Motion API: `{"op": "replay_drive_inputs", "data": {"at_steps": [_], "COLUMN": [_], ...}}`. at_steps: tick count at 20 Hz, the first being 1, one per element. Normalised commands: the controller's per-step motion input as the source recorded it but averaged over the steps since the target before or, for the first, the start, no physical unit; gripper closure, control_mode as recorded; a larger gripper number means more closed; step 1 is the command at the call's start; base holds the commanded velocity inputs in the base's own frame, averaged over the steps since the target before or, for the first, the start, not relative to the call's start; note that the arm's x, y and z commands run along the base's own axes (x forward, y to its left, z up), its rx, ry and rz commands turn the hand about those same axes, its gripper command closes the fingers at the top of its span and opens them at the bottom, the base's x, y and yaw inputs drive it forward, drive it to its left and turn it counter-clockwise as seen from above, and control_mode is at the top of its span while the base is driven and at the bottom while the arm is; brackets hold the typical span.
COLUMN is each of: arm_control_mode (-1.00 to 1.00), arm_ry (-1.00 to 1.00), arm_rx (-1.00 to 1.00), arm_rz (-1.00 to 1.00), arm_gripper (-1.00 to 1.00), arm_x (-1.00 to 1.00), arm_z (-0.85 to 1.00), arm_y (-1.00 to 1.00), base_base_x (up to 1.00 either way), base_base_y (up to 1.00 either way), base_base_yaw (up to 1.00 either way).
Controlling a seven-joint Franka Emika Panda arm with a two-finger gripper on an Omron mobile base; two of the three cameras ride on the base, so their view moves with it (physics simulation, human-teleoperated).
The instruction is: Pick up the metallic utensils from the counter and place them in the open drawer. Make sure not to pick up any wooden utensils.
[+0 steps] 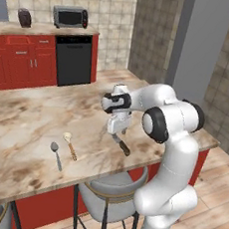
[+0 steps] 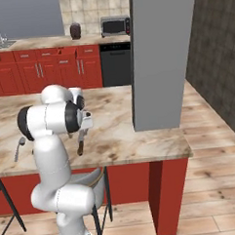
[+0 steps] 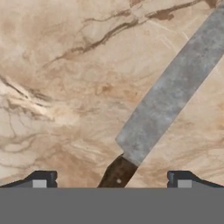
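Hand view is showing the open hand (image 3: 111, 181) hanging over the knife (image 3: 168, 103) lying on the table (image 3: 65, 87), blade pointing to 1 o'clock; closing off-center, it could slip

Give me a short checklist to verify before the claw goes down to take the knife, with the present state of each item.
1. Claw open: ok, the fingertips stand wide apart.
2. Claw above the knife: ok; in the hand view the join of blade and handle lies between the fingertips.
3. Nothing held yet: ok, the knife lies flat on the counter.
4. Right target: ok, silver blade and dark handle, not the wooden spoon.
5. Other utensils apart from the knife: ok, the wooden spoon and the grey spoon lie well to one side of it.
6. Drawer open and reachable: cannot tell.
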Motion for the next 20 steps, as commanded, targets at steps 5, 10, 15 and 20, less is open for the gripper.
{"op": "replay_drive_inputs", "data": {"at_steps": [5, 10, 15, 20], "arm_control_mode": [-1.00, -1.00, -1.00, -1.00], "arm_ry": [-0.22, -0.15, -0.02, 0.00], "arm_rx": [0.00, 0.00, 0.01, 0.01], "arm_rz": [-0.01, -0.09, -0.17, -0.16], "arm_gripper": [-1.00, -1.00, -1.00, -1.00], "arm_x": [-0.35, -0.04, 0.00, 0.00], "arm_z": [-0.19, -0.20, -0.19, -0.08], "arm_y": [0.00, 0.00, -0.09, -0.06], "base_base_x": [0.00, 0.00, 0.00, 0.00], "base_base_y": [0.00, 0.00, 0.00, 0.00], "base_base_yaw": [0.00, 0.00, 0.00, 0.00]}}
